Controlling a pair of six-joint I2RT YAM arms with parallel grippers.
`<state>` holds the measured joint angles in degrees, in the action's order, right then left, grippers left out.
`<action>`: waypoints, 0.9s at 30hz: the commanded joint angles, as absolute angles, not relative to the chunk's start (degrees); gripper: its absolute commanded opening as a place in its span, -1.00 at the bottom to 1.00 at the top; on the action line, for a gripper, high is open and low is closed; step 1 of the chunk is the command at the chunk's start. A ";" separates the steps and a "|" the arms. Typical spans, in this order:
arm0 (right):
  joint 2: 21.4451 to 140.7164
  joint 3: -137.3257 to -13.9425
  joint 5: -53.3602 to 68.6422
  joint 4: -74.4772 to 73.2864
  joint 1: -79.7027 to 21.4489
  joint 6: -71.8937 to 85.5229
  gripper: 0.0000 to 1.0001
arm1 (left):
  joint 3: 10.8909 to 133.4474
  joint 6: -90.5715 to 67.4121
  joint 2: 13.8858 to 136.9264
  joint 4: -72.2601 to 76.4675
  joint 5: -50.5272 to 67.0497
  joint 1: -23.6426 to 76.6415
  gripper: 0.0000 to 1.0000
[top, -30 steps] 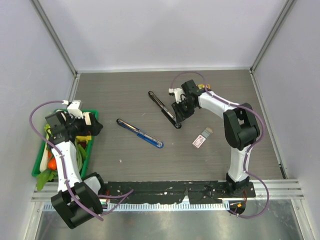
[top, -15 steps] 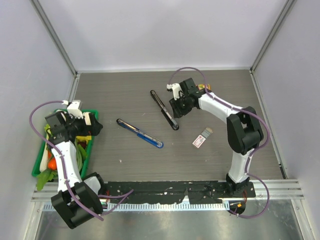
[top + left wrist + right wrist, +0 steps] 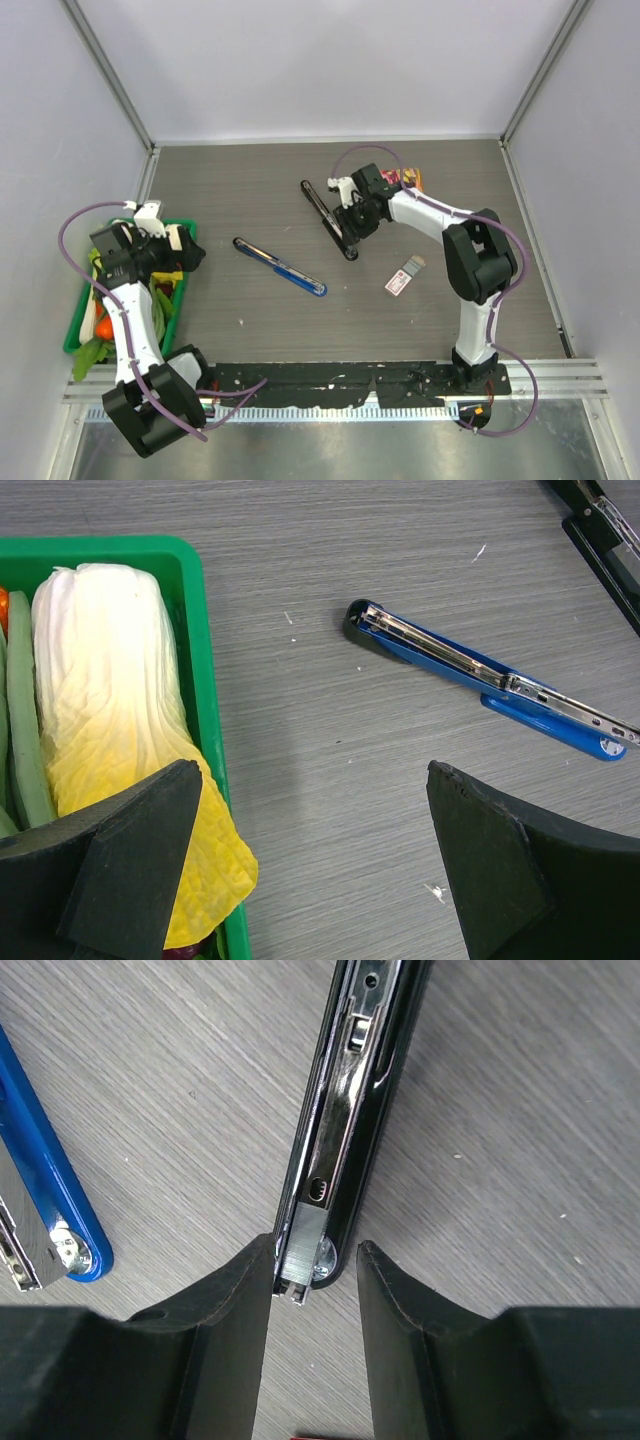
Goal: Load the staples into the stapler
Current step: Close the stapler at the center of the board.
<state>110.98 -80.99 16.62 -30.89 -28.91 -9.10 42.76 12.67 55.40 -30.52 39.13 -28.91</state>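
Note:
The black stapler (image 3: 318, 205) lies opened flat on the table, its chrome magazine (image 3: 345, 1110) facing up. A short grey strip of staples (image 3: 300, 1243) sits in the near end of that magazine. My right gripper (image 3: 315, 1260) straddles this end: the left finger (image 3: 235, 1310) touches the magazine's side and the right finger (image 3: 400, 1310) stands a little off it. In the top view the right gripper (image 3: 347, 232) hangs over the stapler's near end. My left gripper (image 3: 310, 810) is wide open and holds nothing, over the basket's edge.
A blue stapler (image 3: 280, 266) lies opened left of the black one. The white-and-red staple box (image 3: 397, 285) with a grey strip (image 3: 414, 265) lies to the right. A green basket (image 3: 205, 680) of vegetables stands far left. An orange snack bag (image 3: 405, 178) lies behind the right wrist.
My right gripper has shifted slightly left along the black stapler, and the wrist has turned a little. The left arm has not moved.

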 commanded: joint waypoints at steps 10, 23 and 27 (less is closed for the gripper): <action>113.11 -82.00 9.77 -32.34 -31.90 -10.72 -0.13 | 43.07 12.83 55.46 -30.15 40.87 -29.44 0.99; 111.18 -79.98 7.47 -32.17 -31.73 -23.80 -0.62 | 50.80 21.95 58.62 -38.49 50.18 -22.08 0.99; 111.53 -80.94 9.13 -33.04 -30.76 -28.47 -0.67 | 51.94 34.94 62.92 -37.62 48.08 -10.76 0.99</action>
<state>113.43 -80.73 8.40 -32.18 -31.46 -20.99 49.34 21.23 59.64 -35.94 45.71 -19.00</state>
